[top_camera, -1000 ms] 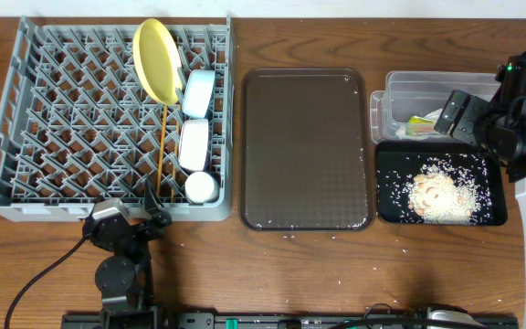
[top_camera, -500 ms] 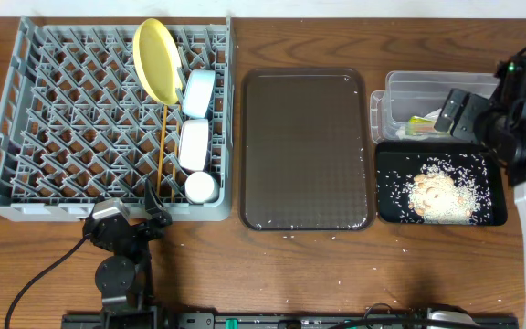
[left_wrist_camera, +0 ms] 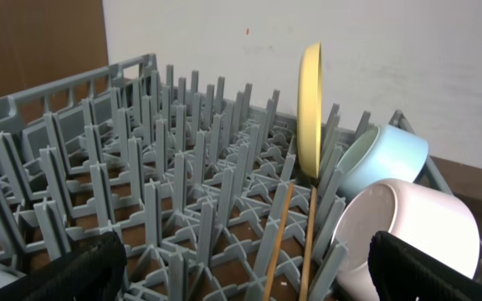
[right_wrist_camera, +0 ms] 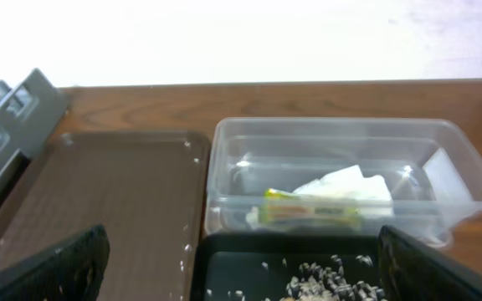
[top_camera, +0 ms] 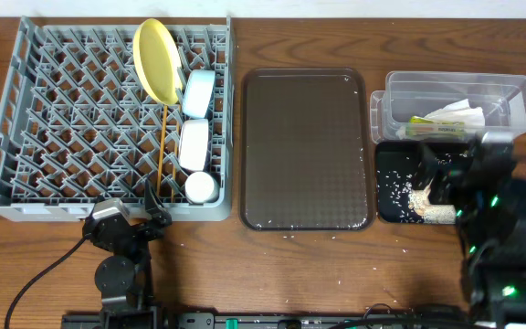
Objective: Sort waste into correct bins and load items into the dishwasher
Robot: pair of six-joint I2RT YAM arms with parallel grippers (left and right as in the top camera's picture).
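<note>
The grey dishwasher rack (top_camera: pixel 62 119) holds the upright yellow plate (top_camera: pixel 158 59), the light blue bowl (top_camera: pixel 197 93), the white bowl (top_camera: pixel 194 144), the white cup (top_camera: pixel 200 187) and the wooden chopsticks (top_camera: pixel 163 146). My left gripper (top_camera: pixel 144 212) rests open at the rack's front edge, holding nothing. The left wrist view shows the plate (left_wrist_camera: pixel 310 109), both bowls (left_wrist_camera: pixel 383 159) (left_wrist_camera: pixel 408 226) and the chopsticks (left_wrist_camera: pixel 279 242) beyond the left gripper (left_wrist_camera: pixel 249 284). My right gripper (top_camera: pixel 459 164) hangs open over the black tray (top_camera: pixel 393 178) of rice (top_camera: pixel 425 203). The clear tub (right_wrist_camera: pixel 233 167) holds the wrapper (right_wrist_camera: pixel 308 209) and paper scrap (right_wrist_camera: pixel 346 186), ahead of the right gripper (right_wrist_camera: pixel 245 280).
The dark brown serving tray (top_camera: pixel 306 151) lies between the rack and the bins, with a few rice grains on the table near its front edge. The right arm hides most of the black tray in the overhead view.
The right arm has swung from beside the clear tub toward the table's front and now sits over the black tray, uncovering the tub. The left arm has not moved.
</note>
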